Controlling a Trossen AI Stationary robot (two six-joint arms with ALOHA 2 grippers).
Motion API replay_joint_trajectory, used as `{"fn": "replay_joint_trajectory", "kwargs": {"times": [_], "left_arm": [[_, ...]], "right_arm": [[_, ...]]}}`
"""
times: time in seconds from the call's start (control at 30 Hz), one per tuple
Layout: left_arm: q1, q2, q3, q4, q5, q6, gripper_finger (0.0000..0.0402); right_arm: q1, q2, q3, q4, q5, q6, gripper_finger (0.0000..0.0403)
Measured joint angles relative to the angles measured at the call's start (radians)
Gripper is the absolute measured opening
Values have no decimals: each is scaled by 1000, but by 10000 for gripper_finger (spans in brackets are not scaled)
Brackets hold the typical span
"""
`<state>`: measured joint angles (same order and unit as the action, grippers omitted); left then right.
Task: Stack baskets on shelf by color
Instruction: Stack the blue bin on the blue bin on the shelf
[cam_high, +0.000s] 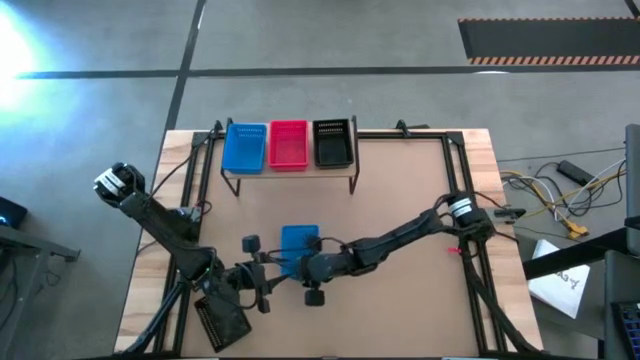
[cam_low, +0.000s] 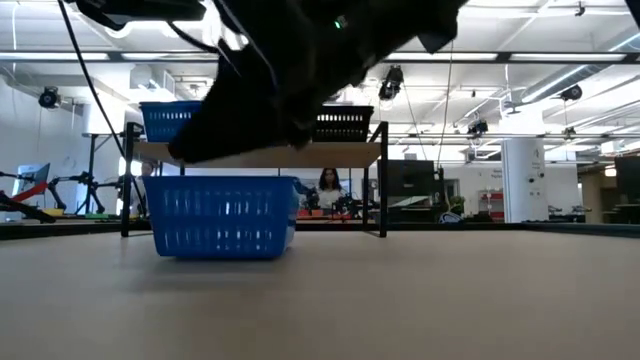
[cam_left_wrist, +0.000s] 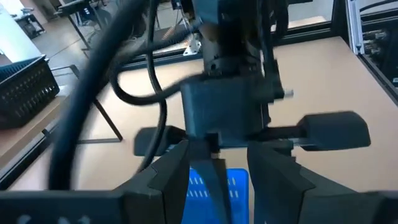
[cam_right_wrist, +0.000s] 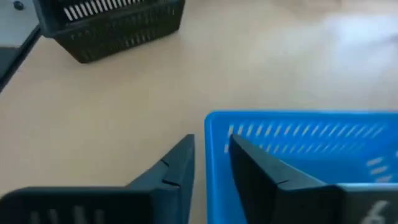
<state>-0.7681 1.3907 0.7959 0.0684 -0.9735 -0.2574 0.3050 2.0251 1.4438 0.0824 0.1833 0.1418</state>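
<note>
A blue basket (cam_high: 298, 240) stands on its base on the table in front of the shelf (cam_high: 290, 176); it also shows in the low view (cam_low: 222, 217). On the shelf top sit a blue basket (cam_high: 245, 147), a red one (cam_high: 289, 145) and a black one (cam_high: 334, 144). My right gripper (cam_right_wrist: 211, 162) reaches in from the table's right to the blue basket's near end and is opening above its wall. My left gripper (cam_left_wrist: 217, 174) is open just left of it, above the table, touching nothing. My right gripper holds nothing, its parted fingers above the blue basket's end wall near a corner (cam_right_wrist: 214, 127). The fingers slant down from above. The basket stays upright with its base on the table (cam_low: 222, 252).
A black basket (cam_high: 222, 322) lies near the table's near left corner, also seen in the right wrist view (cam_right_wrist: 112, 25). Both arms crowd the table's near middle. Black frame rails run along the left and right table edges. Bare tabletop lies right of the blue basket.
</note>
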Motion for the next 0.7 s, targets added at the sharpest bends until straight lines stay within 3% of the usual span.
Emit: {"fn": "replay_joint_trajectory", "kwargs": {"times": [0.17, 0.37, 0.5, 0.7], "left_arm": [[-2, 0, 0, -3, 22, -24, 145], [-2, 0, -6, -2, 30, -58, 145], [9, 0, -18, 3, 54, -107, 145], [63, 21, -14, 39, 217, -125, 145]], "right_arm": [[15, -85, -31, -24, 15, -58, 144], [106, -313, -219, -94, 173, -61, 159], [190, -458, -390, -100, 291, 35, 157], [327, -579, -636, -85, 482, 285, 143]]}}
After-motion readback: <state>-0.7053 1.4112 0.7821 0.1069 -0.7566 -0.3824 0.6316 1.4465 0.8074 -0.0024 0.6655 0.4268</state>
